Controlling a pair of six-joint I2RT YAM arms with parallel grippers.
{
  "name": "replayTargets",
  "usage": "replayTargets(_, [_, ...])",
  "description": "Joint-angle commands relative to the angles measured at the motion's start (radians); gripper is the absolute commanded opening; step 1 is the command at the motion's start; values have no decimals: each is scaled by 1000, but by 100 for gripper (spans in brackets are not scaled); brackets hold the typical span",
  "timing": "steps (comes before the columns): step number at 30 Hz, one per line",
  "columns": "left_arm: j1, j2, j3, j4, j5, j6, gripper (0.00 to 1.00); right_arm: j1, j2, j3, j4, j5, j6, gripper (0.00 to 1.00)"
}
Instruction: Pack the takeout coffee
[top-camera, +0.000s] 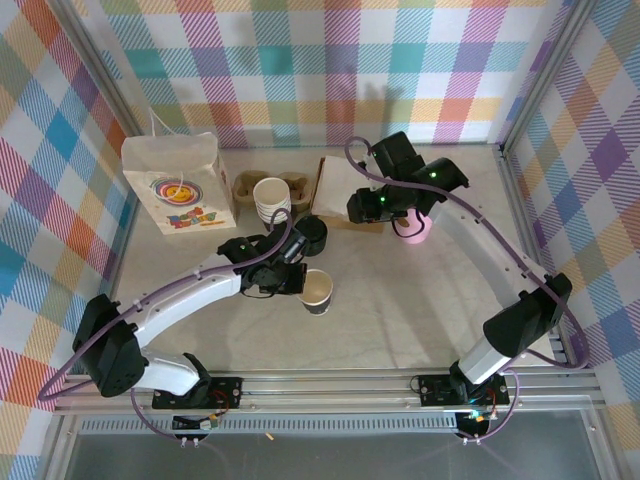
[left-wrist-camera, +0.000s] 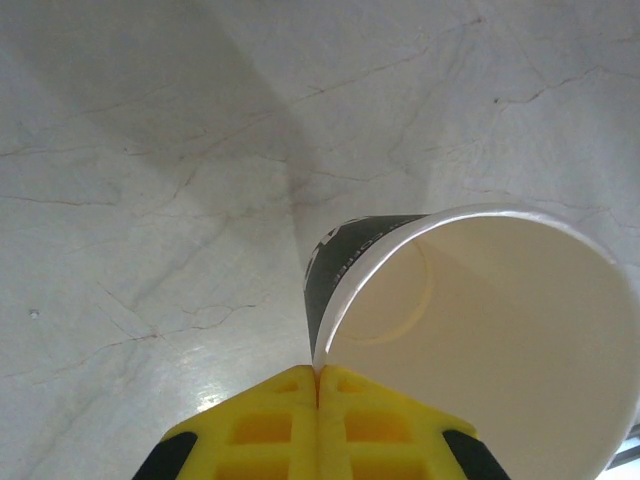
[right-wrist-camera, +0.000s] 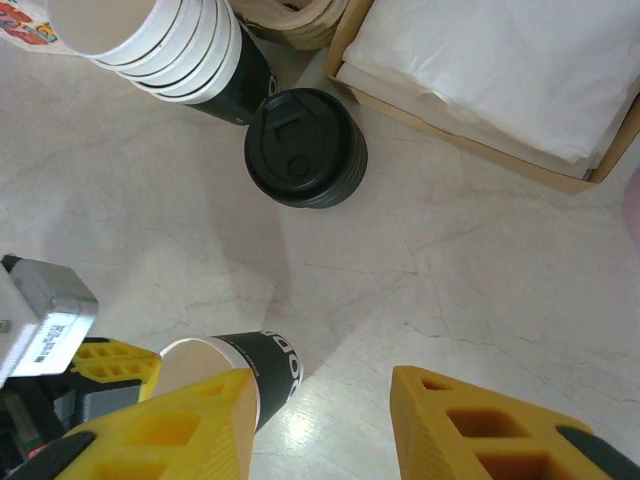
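A stack of black lids stands on the table (top-camera: 400, 300) at centre frame, just lower right of the stacked cups (top-camera: 271, 198), while the left hand (left-wrist-camera: 318, 385) pinches the rim of a lidless cup (top-camera: 317, 292) below it and the right hand (right-wrist-camera: 320, 400) hangs open above.

The pale, marble-veined table (top-camera: 420, 310) carries a row of things along its far side: a white paper bag (top-camera: 178, 185) at the left, a brown cup carrier (top-camera: 250, 184) beside it, a stack of lidless cups (top-camera: 271, 200) in front of the carrier, a flat box of white napkins (top-camera: 335, 190), and a pink cup (top-camera: 410, 235) further right. A short stack of black lids stands just beside the stack, and an open paper cup (top-camera: 317, 291) sits nearer the middle
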Motion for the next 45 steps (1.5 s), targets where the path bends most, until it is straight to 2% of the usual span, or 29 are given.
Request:
replayTargets(1, [-3,1,-16,-20,24,14,0,3,4,10,-11,7,43,41])
replayTargets(16, [-4,18,-30,-2,12,7,2,5,40,1,25,-40,44,45])
replayTargets(22, [-4,8,-20,-3,13,9,28,6,50,3,27,-46,39,46])
replayTargets(32, [-5,-58,29,-32,-5,2,42,17,66,60,-13,-3,2,47])
replayTargets(39, [-4,-209,97,-86,-158,36,57,68,114,129,-27,79,-79,51])
replayTargets(45, [2,-341,104,-122,-302,85,74,105,183,250,-51,111,-105,56])
